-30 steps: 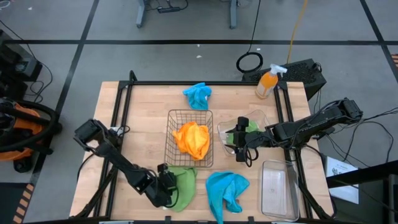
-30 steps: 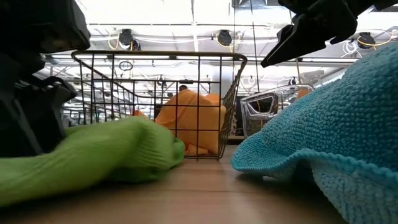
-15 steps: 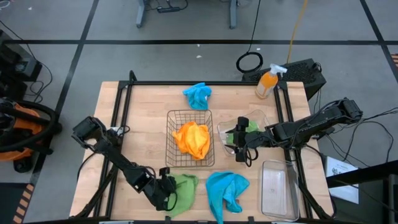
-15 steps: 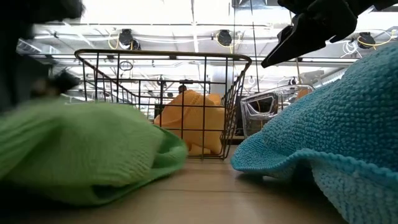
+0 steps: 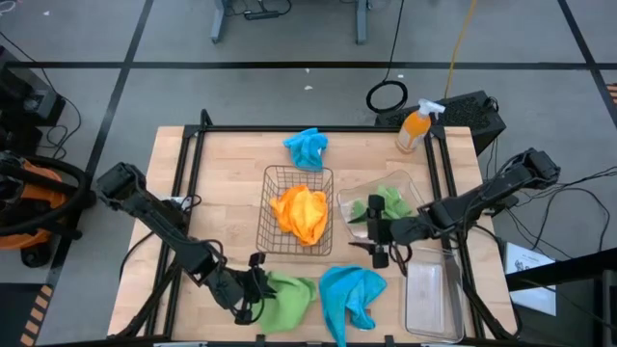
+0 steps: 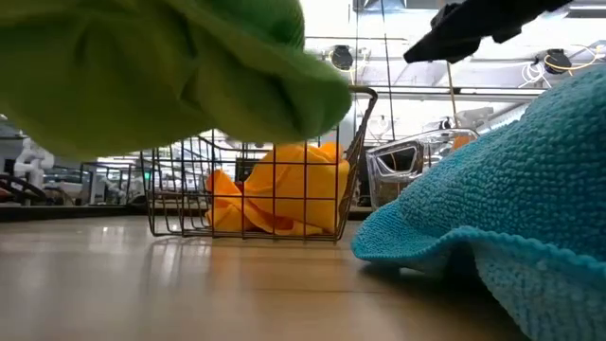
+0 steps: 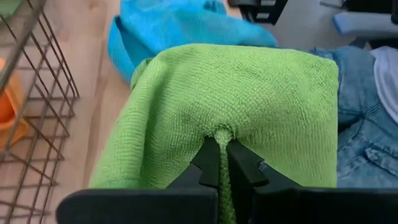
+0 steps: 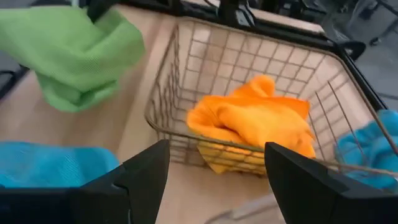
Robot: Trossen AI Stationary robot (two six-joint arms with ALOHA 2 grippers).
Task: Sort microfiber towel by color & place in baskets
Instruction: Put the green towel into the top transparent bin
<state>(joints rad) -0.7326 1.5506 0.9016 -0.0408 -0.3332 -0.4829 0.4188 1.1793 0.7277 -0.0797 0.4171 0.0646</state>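
Observation:
My left gripper is near the table's front edge, shut on a green microfiber towel, which in the low view hangs clear of the table. A blue towel lies to its right, and another blue one lies at the far edge. An orange towel lies in the copper wire basket. Another green towel lies in the clear tub. My right gripper hovers open just in front of the tub, nothing between its fingers. My left gripper pinches a bunched fold of the green towel between its two fingers. The fingers come at a slant from the table's left. The towel drapes out beyond the fingertips, lifted clear of the table.
A clear rectangular bin stands at the near right. An orange spray bottle and a black box are at the far right corner. A person's jeans show beyond the table's edge.
My left gripper has shut on the green towel and raised it off the table; the towel has bunched up. My right gripper has moved toward the near edge, away from the tub, still open.

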